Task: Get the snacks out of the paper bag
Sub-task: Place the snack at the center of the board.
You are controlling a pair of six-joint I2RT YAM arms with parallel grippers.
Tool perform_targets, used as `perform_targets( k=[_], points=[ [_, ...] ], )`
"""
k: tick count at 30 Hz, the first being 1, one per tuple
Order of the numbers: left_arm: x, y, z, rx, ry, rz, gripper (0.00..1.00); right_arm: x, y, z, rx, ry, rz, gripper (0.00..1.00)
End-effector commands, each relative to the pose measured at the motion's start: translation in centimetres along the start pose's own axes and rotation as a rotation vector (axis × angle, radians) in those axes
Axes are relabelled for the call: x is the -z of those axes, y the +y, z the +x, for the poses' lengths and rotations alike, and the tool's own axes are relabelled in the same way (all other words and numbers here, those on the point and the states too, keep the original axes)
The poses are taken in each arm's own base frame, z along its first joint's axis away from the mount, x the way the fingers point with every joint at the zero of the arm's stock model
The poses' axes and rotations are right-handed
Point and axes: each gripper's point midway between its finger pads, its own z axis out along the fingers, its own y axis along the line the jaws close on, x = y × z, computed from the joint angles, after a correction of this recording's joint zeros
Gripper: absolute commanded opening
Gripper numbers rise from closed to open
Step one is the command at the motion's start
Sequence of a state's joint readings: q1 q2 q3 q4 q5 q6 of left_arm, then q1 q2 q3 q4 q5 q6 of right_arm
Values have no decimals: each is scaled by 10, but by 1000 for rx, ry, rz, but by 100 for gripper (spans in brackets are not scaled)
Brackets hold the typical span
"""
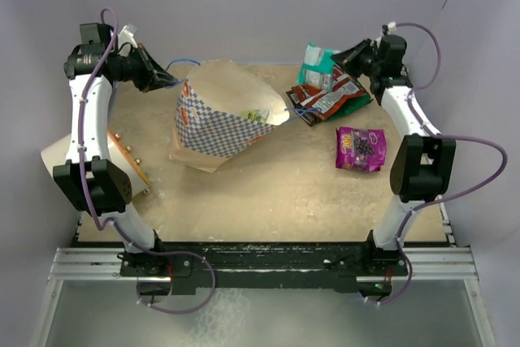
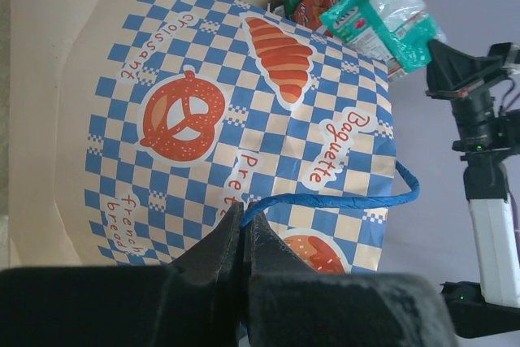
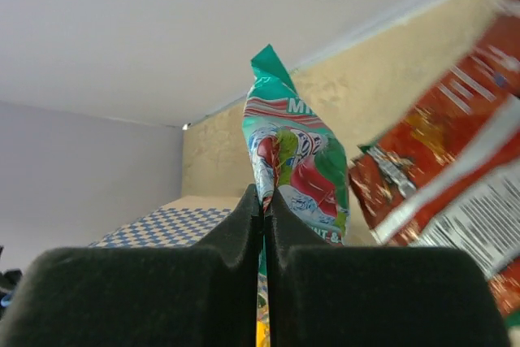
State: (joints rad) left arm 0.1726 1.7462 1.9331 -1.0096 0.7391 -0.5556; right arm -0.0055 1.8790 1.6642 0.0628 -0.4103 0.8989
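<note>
The paper bag (image 1: 213, 123) is tilted, blue-checked, its mouth toward the right. My left gripper (image 1: 168, 79) is shut on the bag's blue cord handle (image 2: 341, 199), which leaves the fingertips in the left wrist view (image 2: 244, 215) over the bag (image 2: 203, 111). My right gripper (image 1: 344, 58) is shut on a teal snack packet (image 1: 316, 62) and holds it up at the back right; this shows in the right wrist view (image 3: 264, 197), with the packet (image 3: 296, 148). A green-and-white packet (image 1: 257, 115) shows in the bag's mouth. Orange-red packets (image 1: 331, 95) and a purple one (image 1: 361, 149) lie on the table.
A white-and-tan round drum-like object (image 1: 69, 158) lies at the table's left edge beside the left arm. A green packet edge (image 1: 360, 103) sticks out under the orange-red ones. Purple walls close in the back and sides.
</note>
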Motion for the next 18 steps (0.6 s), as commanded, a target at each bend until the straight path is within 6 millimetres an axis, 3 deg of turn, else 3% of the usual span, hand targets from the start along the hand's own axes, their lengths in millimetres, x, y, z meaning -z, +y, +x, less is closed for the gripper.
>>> perform_targets(
  k=[1,3,4,9,11,15,18],
  points=[
    [12,-25,7,-91,-17,74,0,10,-64,-6,-104,-74,74,11],
    [13,-28,10,-95,-15,81,0,14,-107,14,-107,-1,171,34],
    [15,-31,11,-105,-18,86,0,22,-112,14,-82,3,194,39],
    [20,-42,22,-149,-18,98,0,64,-92,-20,138,-100,276,64],
    [19,-47,29,-166,-8,108,0,71,-86,-20,207,-59,287,68],
    [23,-62,45,-226,-1,129,0,80,-72,10,299,65,251,75],
    [30,-64,57,-250,3,122,0,79,-36,60,398,222,66,78]
  ],
)
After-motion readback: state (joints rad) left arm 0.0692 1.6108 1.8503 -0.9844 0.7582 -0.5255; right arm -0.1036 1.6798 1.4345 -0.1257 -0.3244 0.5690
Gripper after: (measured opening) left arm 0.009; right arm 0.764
